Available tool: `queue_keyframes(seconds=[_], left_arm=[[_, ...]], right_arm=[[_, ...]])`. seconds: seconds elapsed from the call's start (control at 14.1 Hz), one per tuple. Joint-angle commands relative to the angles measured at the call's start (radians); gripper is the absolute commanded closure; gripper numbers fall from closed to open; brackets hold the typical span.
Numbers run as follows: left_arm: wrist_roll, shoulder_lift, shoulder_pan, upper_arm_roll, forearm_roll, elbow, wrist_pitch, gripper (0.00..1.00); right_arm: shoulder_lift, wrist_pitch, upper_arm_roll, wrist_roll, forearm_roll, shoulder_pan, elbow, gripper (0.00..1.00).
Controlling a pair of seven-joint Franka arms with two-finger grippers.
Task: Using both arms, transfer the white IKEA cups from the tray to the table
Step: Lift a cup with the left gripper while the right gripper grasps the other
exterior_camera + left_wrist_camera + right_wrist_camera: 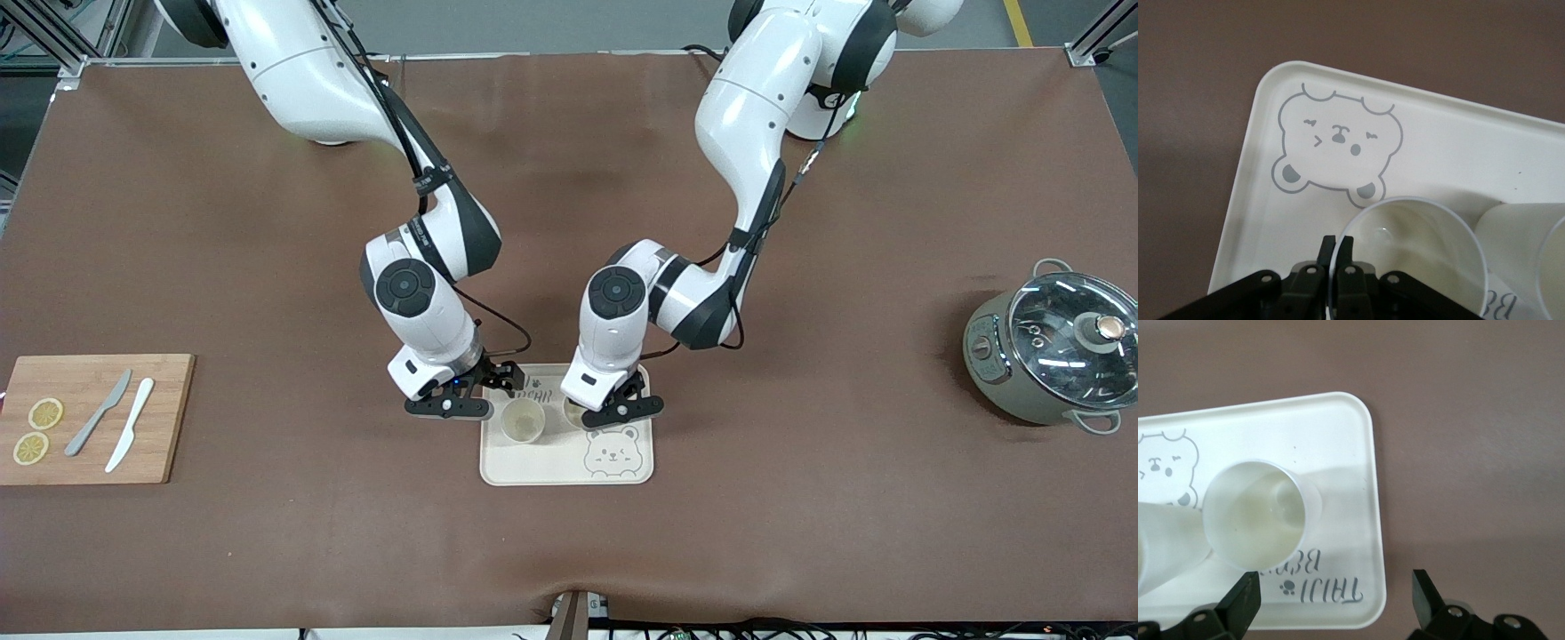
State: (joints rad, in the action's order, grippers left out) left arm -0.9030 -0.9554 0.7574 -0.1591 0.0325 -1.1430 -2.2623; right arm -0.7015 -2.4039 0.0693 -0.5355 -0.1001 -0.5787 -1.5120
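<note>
- Left gripper point(1337, 245) jaws pinched the rim of one cup point(1418, 257) on the tray point(1251, 200), ready to lift.
- Right gripper point(1335, 600) jaws were spread, low beside the other cup point(1258, 513), not yet straddling it.

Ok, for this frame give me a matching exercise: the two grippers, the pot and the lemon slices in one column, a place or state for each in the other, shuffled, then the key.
Things:
1. left gripper
2. right gripper
3. grey pot
4. lemon slices

Places or states:
A. on the wooden cutting board
B. shut on the rim of a white cup on the tray
C. on the table toward the left arm's end
D. open, over the tray's edge beside the other cup

Pairs: 1-B, 2-D, 3-C, 4-A
</note>
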Motion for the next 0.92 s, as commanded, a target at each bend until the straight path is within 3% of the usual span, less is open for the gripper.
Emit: queue_keyframes(seconds=[0.0, 0.14, 0.21, 0.43, 0.64, 0.85], left_arm=[[0.004, 0.162, -0.007, -0.016, 0.000, -0.006, 0.232, 1.00], [0.077, 0.307, -0.052, -0.010, 0.001, -0.062, 0.366, 1.00], [0.113, 0.396, -0.058, -0.010, 0.001, -0.134, 0.392, 1.00], [0.278, 0.703, -0.094, -0.013, -0.003, -0.453, 0.389, 1.00], [0.548, 0.978, -0.237, -0.008, -0.003, -0.708, 0.389, 1.00], [0.835, 1.153, -0.428, -0.007, 0.000, -0.875, 0.388, 1.00]], right_arm=[[-0.046, -0.056, 0.007, -0.003, -0.007, -0.006, 0.049, 0.00], [-0.047, -0.061, 0.009, -0.004, -0.006, -0.001, 0.056, 0.00], [-0.058, -0.066, 0.009, -0.004, -0.006, 0.000, 0.065, 0.00], [-0.102, -0.121, 0.009, -0.004, -0.004, 0.000, 0.085, 0.00], [-0.131, -0.142, 0.009, 0.008, -0.001, 0.003, 0.095, 0.00], [-0.136, -0.136, 0.009, 0.078, -0.001, 0.005, 0.093, 0.00]])
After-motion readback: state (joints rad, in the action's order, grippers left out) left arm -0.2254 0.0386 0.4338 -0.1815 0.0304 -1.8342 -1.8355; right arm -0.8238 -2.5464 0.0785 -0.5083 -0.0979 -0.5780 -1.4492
